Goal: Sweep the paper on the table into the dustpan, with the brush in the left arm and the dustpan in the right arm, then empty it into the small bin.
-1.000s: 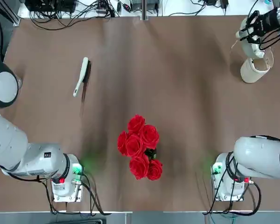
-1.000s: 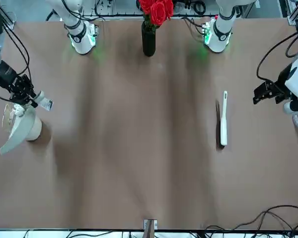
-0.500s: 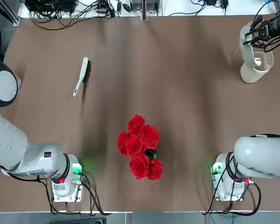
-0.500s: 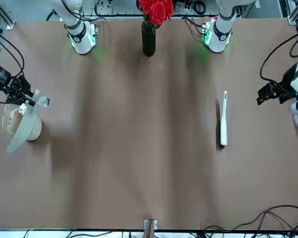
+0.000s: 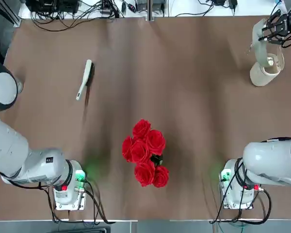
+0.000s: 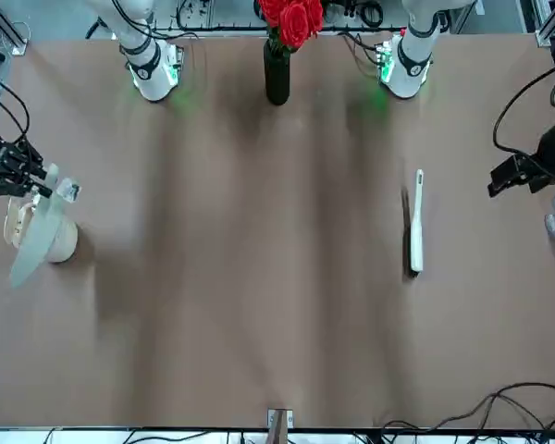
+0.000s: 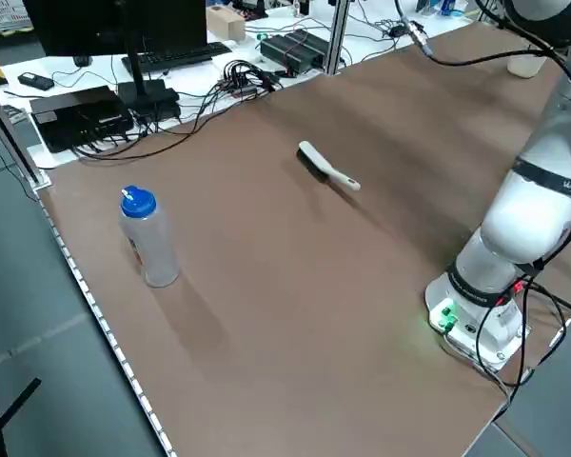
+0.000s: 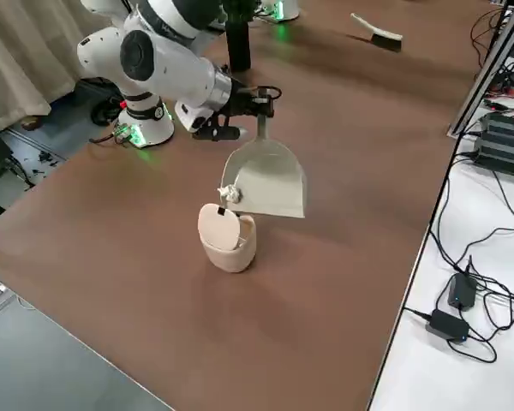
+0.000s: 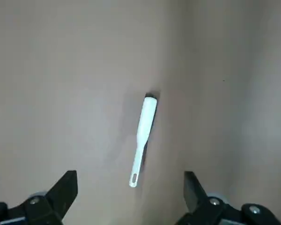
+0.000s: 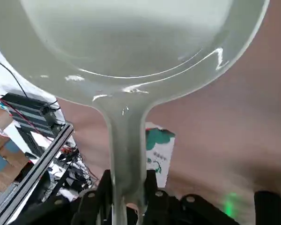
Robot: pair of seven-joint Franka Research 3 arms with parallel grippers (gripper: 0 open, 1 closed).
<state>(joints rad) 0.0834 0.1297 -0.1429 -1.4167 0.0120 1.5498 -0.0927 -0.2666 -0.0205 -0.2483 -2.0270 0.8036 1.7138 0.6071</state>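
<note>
Right side view: right gripper [image 8: 259, 110], clamped on the pale grey-white plastic dustpan [image 8: 268, 181], has shifted it farther over the small beige bin [image 8: 228, 240], while the left gripper [image 9: 130, 197] hangs wide open.

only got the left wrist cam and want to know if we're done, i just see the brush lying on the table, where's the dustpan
Observer: The right gripper holds the dustpan by its handle, tipped over the small bin.
Operator: paper in the bin yet
Observer: Not yet; the paper sits at the dustpan's lower lip, just above the bin.
Operator: anything else on my side
Observer: A blue-capped bottle stands near the table's left edge, apart from the brush.
</note>
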